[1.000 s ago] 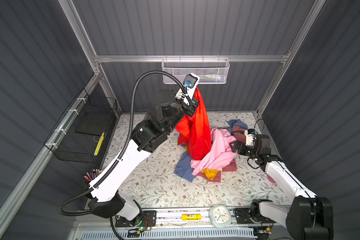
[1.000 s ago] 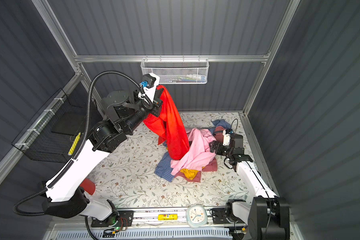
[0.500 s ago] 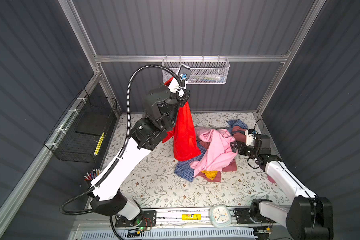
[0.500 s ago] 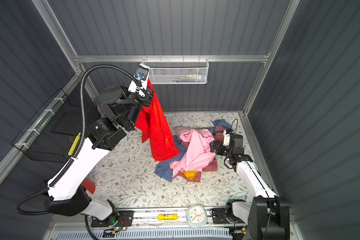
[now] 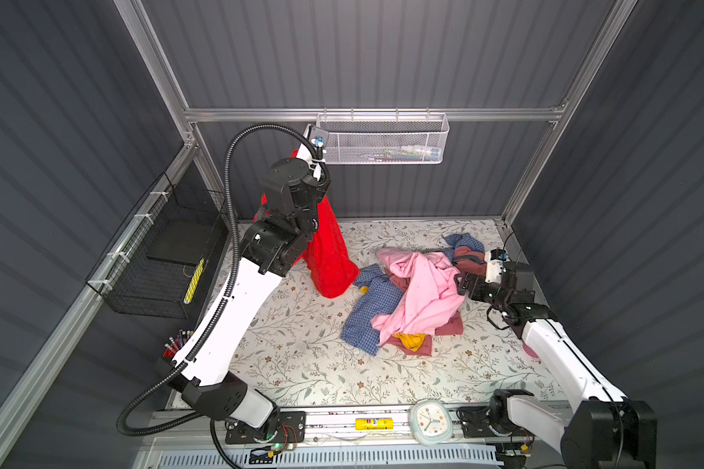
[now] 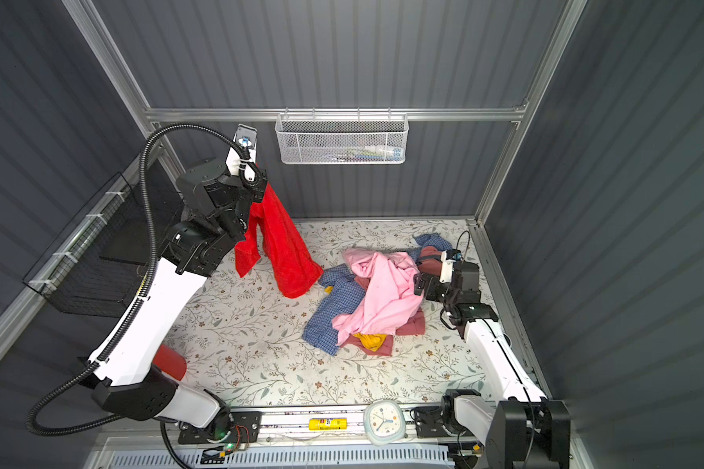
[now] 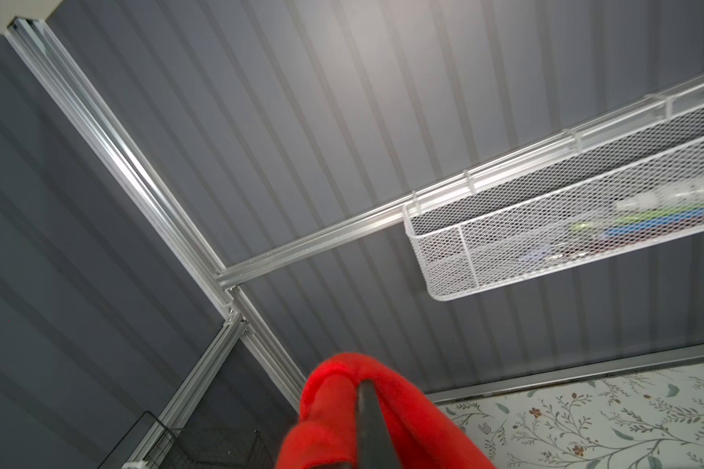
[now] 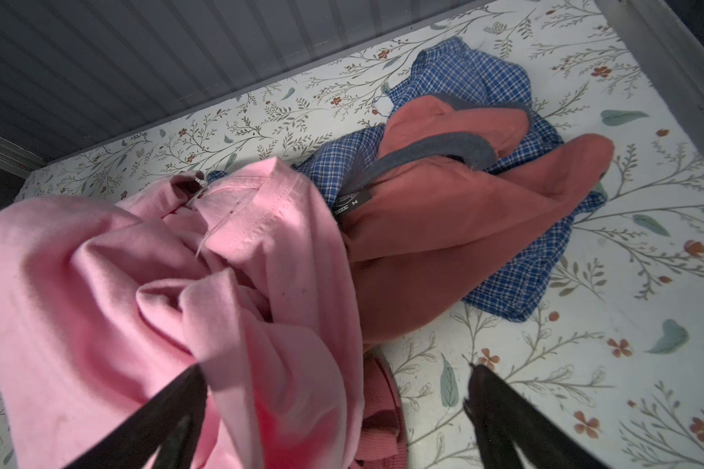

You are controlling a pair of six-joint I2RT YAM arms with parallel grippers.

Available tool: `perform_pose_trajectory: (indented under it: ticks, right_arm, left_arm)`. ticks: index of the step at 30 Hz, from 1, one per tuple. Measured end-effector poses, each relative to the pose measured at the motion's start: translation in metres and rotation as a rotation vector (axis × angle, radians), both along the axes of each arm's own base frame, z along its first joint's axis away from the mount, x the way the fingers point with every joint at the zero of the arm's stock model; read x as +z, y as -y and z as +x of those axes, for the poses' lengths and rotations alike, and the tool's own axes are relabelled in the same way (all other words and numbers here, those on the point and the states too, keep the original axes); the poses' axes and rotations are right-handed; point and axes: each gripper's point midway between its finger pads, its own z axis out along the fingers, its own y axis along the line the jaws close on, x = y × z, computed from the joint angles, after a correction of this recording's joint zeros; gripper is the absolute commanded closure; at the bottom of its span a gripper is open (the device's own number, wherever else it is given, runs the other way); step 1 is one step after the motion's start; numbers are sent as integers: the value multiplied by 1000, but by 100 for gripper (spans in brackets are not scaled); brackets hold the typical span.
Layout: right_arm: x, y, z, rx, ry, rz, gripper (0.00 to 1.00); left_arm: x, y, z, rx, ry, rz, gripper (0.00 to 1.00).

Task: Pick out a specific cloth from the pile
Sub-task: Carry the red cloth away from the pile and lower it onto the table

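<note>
The left fingers (image 7: 366,422) are pressed fully together on a bunched fold of the cloth (image 7: 326,422). In the left wrist view only one dark finger shows, sunk into the bright red fabric that bulges on both sides of it. In both top views the left arm is raised high at the back left of the bench (image 5: 301,365), close to the white mesh basket (image 5: 383,142) on the back wall. The cloth (image 6: 285,251) hangs from the grip in a long drape, with a shorter flap falling beside the arm. Its lower end reaches down near the bench surface, just beside the edge of the blue checked shirt (image 5: 362,316); whether it touches either one cannot be told. The rest of the cloth is clear of the pile (image 5: 407,300), which lies right of the bench's centre: the pale pink garment (image 8: 98,284) on top, the dusty-rose cloth (image 8: 444,243) and the checked shirt under it, and a bit of mustard yellow fabric (image 5: 411,341) at the near edge. The right fingers (image 8: 167,410) stand wide apart, low at the right side of the pile. They grip nothing. One finger lies against the pink garment, whose folds spill over it. The other is over bare bench, apart from the fabric.
</note>
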Motion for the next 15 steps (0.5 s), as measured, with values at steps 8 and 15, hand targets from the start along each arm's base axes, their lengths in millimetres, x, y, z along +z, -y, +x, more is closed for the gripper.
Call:
perform_pose_trajectory:
  ticks: [8,15]
  right_arm:
    - [1,2,0,-1,0,-17,1]
    - [2,4,0,-9,4,-27,1]
  left_arm:
    - [-50,-96,38,224,-118,-84,100]
    - [-102,-112,60,284,-241,-39,100]
